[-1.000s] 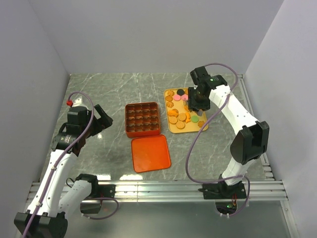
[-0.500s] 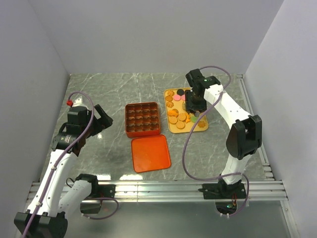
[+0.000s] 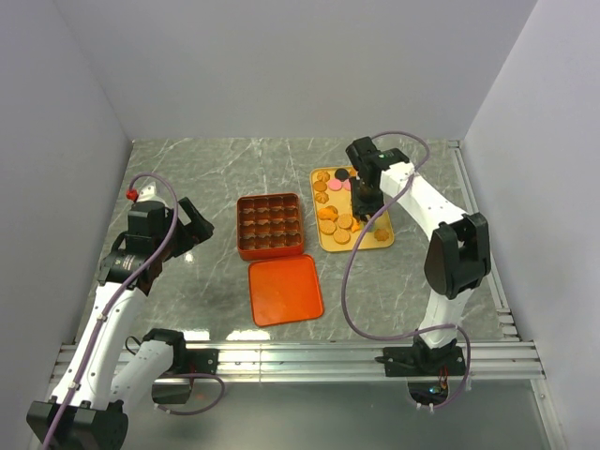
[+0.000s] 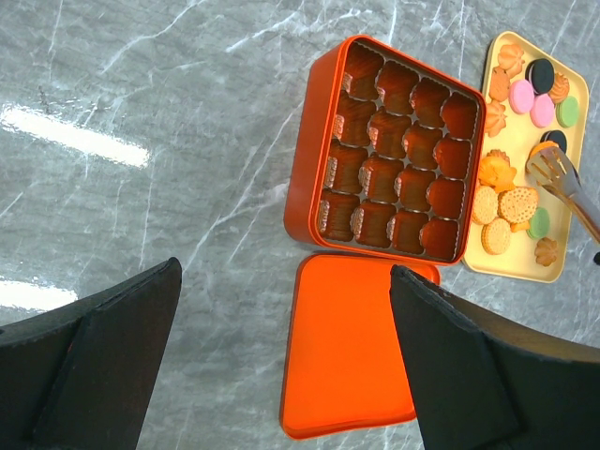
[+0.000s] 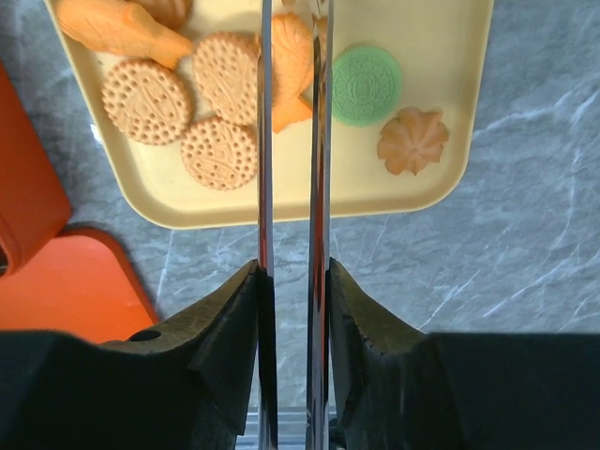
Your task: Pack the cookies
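Over the yellow tray (image 5: 281,211), far right of the surface (image 4: 187,141): right fingers (image 4: 546,167) hold tongs that reach down to the cookies (image 3: 339,214). The blades are set to a narrow slot passing above one orange cookie (image 5: 292,66). Can't tell whether their tips, beyond it, pinch anything. Left fingers (image 4: 412,291) are spread fully wide and empty, hovering left of the gridded box (image 4: 305,178). The lid (image 4: 352,347) lies flat just in front of the box. I see no cookies in the cells; all are on the tray.

Risks, my read:
- Thin smooth blades on a small hard edge: the cookie could squirt out or rotate on lift.
- A round biscuit (image 5: 230,75) lies below the left blade and could get dragged or flipped.
- The cells look tight, so a twisted grip could hang the cookie on a divider.

Orientation: the orange cookie's visible part runs lengthwise along the blades, pointing away from the wrist. The rest is hidden behind steel, so the true long axis is unsure. The round ones lie flat, face up, with no long axis.
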Available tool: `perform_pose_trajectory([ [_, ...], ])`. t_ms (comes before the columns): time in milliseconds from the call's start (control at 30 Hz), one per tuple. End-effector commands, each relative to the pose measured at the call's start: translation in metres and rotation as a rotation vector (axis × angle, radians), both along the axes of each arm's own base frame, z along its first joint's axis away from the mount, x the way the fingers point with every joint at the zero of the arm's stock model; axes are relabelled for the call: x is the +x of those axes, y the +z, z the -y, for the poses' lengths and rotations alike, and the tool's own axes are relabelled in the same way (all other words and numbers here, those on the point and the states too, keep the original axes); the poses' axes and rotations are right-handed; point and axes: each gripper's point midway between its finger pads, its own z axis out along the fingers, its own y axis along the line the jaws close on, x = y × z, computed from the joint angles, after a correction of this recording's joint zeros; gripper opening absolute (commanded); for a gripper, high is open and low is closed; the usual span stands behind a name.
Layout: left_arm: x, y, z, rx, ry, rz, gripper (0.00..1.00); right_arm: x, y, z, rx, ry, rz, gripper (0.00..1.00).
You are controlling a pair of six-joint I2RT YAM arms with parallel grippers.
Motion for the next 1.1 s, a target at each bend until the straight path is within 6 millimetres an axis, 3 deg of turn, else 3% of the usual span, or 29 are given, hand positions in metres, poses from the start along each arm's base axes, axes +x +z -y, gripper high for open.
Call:
perform_pose_trajectory([
  [0, 0.005, 0.007, 0.003, -0.006, -0.011, 0.035, 1.0, -0.005, 0.015, 0.001, 0.005, 0.001, 0.049, 0.31],
  [300, 0.005, 0.006, 0.004, -0.008, -0.019, 0.033, 0.99, -0.01, 0.035, 0.006, 0.004, -0.006, 0.086, 0.24],
  [500, 0.005, 0.006, 0.004, -0.007, -0.02, 0.035, 0.99, -0.008, 0.074, -0.003, 0.067, 0.006, 0.135, 0.23],
  [633, 0.005, 0.006, 0.004, -0.007, -0.022, 0.038, 0.99, -0.011, 0.106, -0.026, 0.167, 0.053, 0.168, 0.22],
  [800, 0.004, 0.007, 0.004, -0.009, -0.021, 0.044, 0.99, -0.022, 0.132, -0.055, 0.259, 0.12, 0.179, 0.22],
  [1067, 0.004, 0.009, 0.004, -0.01, -0.021, 0.052, 0.99, -0.032, 0.145, -0.112, 0.35, 0.241, 0.137, 0.21],
])
